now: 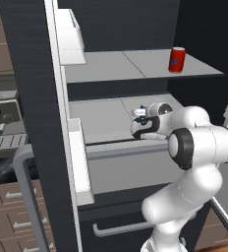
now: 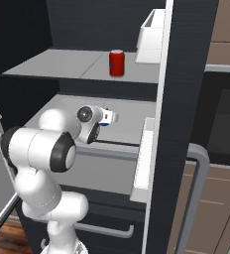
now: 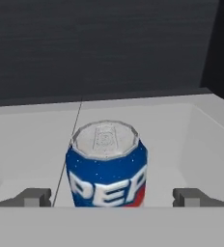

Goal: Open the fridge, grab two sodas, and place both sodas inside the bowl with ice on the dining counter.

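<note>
The fridge [image 1: 32,98] is standing open, its pale grey shelves exposed. The blue can [image 3: 106,166] is sitting upright on the lower shelf [image 1: 101,120], on the front half of it and well clear of the shelf's side walls. The pincer [image 3: 112,198] is reaching in over the shelf's front edge, its jaws spread wide with one fingertip [image 3: 34,197] showing on each side of the blue can and a clear gap between each tip and the can's wall; nothing is being gripped. Behind the blue can the shelf is running open and bare back to the dark rear wall of the fridge.

The red can [image 1: 177,59] is standing upright on the upper shelf [image 2: 62,64], near that shelf's front edge and with free shelf all around it. White door bins [image 1: 69,37] are hanging on the open door, beside the shelves' outer ends. The arm's elbow [image 1: 194,142] is hanging outside the fridge, in front of the lower shelf's lip.
</note>
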Tool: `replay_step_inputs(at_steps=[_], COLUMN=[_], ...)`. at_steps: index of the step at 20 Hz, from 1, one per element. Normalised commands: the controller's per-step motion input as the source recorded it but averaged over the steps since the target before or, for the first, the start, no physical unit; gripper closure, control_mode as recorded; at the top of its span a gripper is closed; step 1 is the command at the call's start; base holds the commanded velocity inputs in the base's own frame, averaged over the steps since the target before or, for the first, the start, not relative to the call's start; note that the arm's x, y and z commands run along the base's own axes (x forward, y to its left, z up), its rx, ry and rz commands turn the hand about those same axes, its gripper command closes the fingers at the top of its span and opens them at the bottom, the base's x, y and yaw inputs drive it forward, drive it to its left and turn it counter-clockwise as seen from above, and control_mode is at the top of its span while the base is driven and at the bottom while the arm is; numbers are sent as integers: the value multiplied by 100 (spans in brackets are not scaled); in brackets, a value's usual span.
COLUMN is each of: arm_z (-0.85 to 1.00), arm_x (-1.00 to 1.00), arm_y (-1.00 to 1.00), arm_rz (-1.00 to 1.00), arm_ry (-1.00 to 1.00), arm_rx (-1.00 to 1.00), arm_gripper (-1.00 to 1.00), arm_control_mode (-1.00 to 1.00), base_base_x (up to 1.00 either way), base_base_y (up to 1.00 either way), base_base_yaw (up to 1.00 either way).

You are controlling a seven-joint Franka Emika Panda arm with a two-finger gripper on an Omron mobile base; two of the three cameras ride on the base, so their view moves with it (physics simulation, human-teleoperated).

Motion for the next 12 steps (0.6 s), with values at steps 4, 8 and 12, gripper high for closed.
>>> replay_step_inputs(at_steps=[4, 8, 12], arm_z=[-6, -3, -5], arm_x=[14, 18, 19], arm_y=[0, 0, 0], arm_rz=[2, 2, 3], arm_ry=[0, 0, 0], arm_rx=[0, 0, 0], arm_gripper=[-100, -100, 100], arm_control_mode=[-100, -100, -100], base_base_x=[0, 0, 0], base_base_y=[0, 0, 0], base_base_yaw=[0, 0, 0])
